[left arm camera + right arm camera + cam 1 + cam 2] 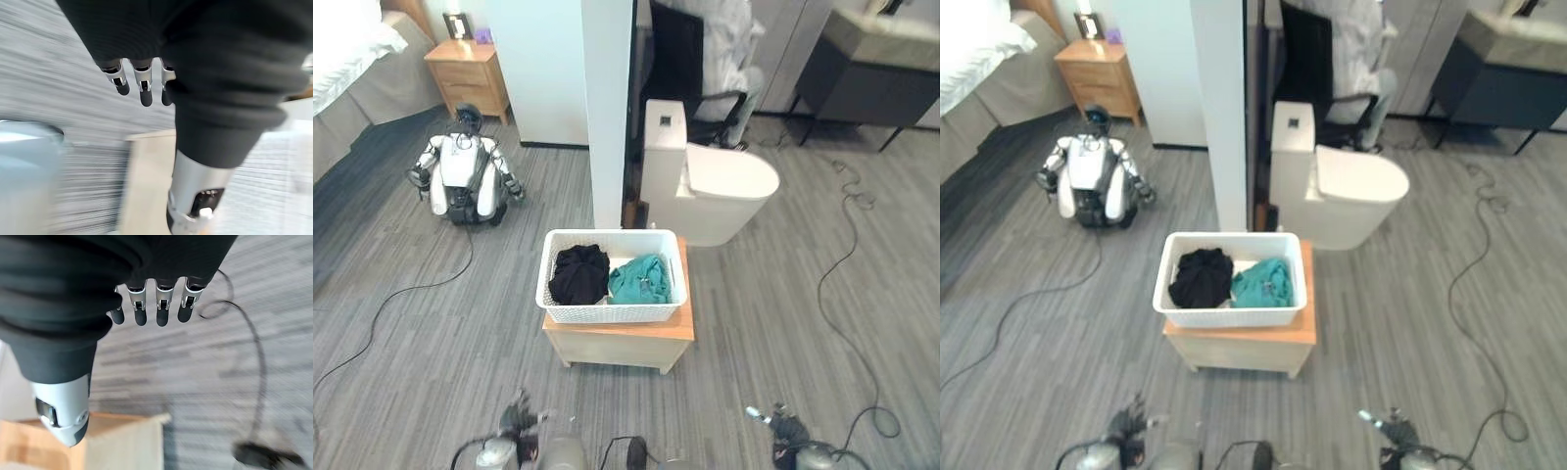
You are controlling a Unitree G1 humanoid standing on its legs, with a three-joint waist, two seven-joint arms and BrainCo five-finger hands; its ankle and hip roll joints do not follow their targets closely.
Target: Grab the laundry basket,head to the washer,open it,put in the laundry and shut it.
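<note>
basket: we see the white laundry basket (612, 277) at the centre of the frame, sitting on a low wooden table (625, 338)
laundry: a black garment (579, 273) and a teal garment (640, 279) lie side by side inside it
left hand (142, 85): at the bottom edge, lower left — our fingers hang straight and loose, holding nothing
right hand (159, 308): at the bottom edge, lower right — fingers straight, apart from the basket
surroundings: a white toilet (705, 181) just above the basket; another small robot (463, 176) sits on the floor at upper left
</note>
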